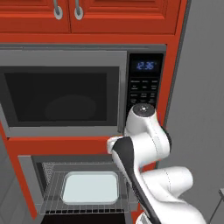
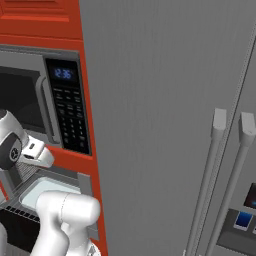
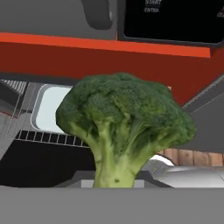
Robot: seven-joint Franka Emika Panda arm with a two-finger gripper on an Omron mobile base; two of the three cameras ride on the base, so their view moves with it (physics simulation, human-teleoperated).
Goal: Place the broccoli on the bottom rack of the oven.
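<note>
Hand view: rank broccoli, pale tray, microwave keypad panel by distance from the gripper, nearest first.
1. broccoli: right at the gripper, centre, stem at the bottom edge.
2. microwave keypad panel: above, upper right.
3. pale tray: on a pulled-out oven rack, behind and left.

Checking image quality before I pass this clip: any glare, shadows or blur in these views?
Left base view: flat, even rendered light; pale whitish-blue rectangular tray sharp. Right base view: grey refrigerator door free of glare. Hand view: dark-green broccoli floret looms large and slightly soft; no cast shadows.
</note>
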